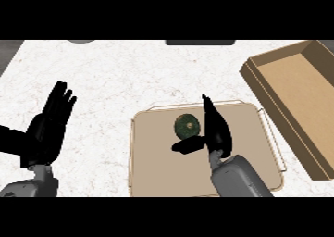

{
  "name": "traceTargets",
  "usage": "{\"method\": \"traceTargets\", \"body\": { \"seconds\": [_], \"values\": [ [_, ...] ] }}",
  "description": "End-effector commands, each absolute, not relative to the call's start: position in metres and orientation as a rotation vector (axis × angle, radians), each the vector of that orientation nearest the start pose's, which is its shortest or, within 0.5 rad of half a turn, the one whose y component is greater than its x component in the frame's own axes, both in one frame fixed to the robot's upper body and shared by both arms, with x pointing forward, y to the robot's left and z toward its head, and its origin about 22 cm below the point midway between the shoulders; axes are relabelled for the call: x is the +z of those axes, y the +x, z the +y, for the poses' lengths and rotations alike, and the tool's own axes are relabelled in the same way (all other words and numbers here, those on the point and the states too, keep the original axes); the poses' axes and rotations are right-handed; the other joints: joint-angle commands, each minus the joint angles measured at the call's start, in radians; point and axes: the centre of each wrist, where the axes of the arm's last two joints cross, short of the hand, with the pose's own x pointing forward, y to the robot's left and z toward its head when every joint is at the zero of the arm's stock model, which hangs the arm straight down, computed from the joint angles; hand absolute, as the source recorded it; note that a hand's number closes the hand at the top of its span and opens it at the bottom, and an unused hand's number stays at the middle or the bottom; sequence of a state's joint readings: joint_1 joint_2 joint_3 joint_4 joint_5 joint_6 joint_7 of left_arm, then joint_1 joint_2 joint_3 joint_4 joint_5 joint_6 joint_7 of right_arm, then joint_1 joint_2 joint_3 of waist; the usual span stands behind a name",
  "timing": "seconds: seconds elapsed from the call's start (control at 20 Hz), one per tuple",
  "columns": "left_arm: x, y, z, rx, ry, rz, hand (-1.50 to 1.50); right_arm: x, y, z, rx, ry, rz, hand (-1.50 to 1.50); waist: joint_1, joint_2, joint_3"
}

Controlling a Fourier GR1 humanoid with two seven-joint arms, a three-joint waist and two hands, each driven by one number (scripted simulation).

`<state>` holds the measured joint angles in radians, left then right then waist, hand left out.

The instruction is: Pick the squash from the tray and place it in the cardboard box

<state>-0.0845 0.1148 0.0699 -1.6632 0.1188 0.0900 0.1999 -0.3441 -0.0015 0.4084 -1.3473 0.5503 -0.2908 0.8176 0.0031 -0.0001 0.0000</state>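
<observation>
Grey forearms were seen coming up from the lower edge, so nearest stuff first: the right hand (216, 127) was held over the tray (156, 180), fingers kept straight and pressed together pointing toward 12 o'clock, thumb stuck out toward 9 o'clock. Nothing was pinched or wrapped by it, as far as could be made out. The squash (186, 126), a small dark green round thing, was found lying on the tray's upper middle, just beside those fingers at their 9 o'clock side and right above the thumb; whether it was actually touched by the hand couldn't be told from this angle. The left hand (46, 127) was parked out at 9 o'clock of the tray on the pale speckled counter (128, 69), fingers up and straight, thumb spread off to the side, nothing held. The cardboard box (299, 99) was set at roughly 2 o'clock from the tray, long and open-topped, angled a bit, apart from the squash. Two dark shapes at the counter's far edge were cut off and couldn't be identified.
</observation>
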Motion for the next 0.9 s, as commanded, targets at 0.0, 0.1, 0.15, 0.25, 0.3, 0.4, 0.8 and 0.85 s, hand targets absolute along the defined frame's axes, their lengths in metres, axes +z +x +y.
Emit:
{"method": "traceTargets", "body": {
  "seconds": [0.0, 0.1, 0.15, 0.25, 0.3, 0.4, 0.8, 0.85],
  "values": [
    [0.064, 0.272, 0.268, 0.128, 0.068, -1.558, 0.00, 0.034, 0.276, -0.085, 0.472, -0.522, -1.073, -1.50, -0.002, -0.001, 0.000],
    [0.036, 0.256, 0.263, 0.104, 0.068, -1.548, 0.00, 0.031, 0.283, -0.085, 0.477, -0.546, -1.063, 1.50, -0.001, 0.000, 0.000],
    [0.062, 0.266, 0.250, 0.114, 0.072, -1.545, 0.00, 0.015, 0.286, -0.084, 0.481, -0.541, -1.092, 1.50, 0.001, 0.000, 0.000],
    [0.058, 0.272, 0.265, 0.114, 0.070, -1.554, 0.00, 0.011, 0.275, -0.083, 0.562, -0.567, -1.118, 1.50, -0.003, 0.000, 0.000],
    [0.049, 0.251, 0.259, 0.103, 0.067, -1.557, 0.00, 0.006, 0.294, -0.087, 0.563, -0.603, -1.110, 1.50, 0.004, 0.000, 0.000],
    [0.064, 0.263, 0.244, 0.107, 0.047, -1.550, 0.00, 0.030, 0.288, -0.070, 0.563, -0.630, -1.146, 1.50, 0.000, -0.001, 0.000],
    [0.056, 0.256, 0.266, 0.126, 0.083, -1.540, 0.00, 0.029, 0.269, -0.068, 0.830, -0.723, -1.236, 1.50, -0.006, -0.005, -0.001],
    [0.069, 0.258, 0.263, 0.109, 0.079, -1.544, 0.00, 0.027, 0.271, -0.062, 0.946, -0.732, -1.261, 1.50, 0.006, -0.005, -0.001]
  ]
}}
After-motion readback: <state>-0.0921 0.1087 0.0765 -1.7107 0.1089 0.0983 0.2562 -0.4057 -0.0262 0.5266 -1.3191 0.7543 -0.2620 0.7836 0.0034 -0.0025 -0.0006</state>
